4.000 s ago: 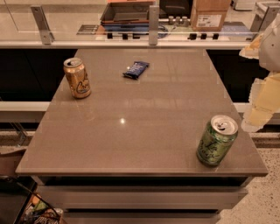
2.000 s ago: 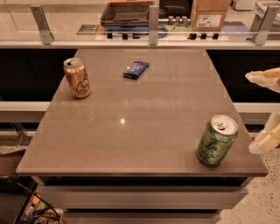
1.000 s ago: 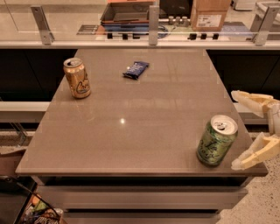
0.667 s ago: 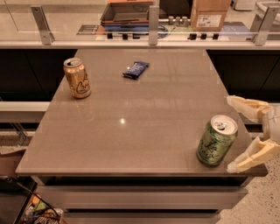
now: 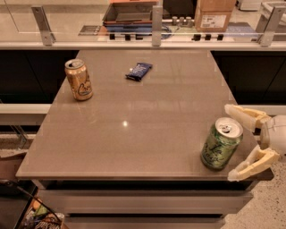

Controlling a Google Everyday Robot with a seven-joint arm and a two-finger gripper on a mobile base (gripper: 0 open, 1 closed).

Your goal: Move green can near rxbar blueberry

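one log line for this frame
phase: pre-grasp | gripper: fingers open, flanking green can | green can: upright, near-right corner of table | rxbar blueberry: far side, flat

We see a gold-orange can (image 5: 78,79) standing upright on the grey-brown tabletop (image 5: 134,147), near the left edge and toward the far left corner. Along the far edge we find a glass barrier held by metal posts (image 5: 156,24). Beyond it we make out a cardboard box (image 5: 213,13) and a dark tray with an orange rim (image 5: 129,11). A speckled floor (image 5: 263,214) shows below the front right corner. The gripper (image 5: 229,143) sits at the right edge near that corner, fingers spread apart.
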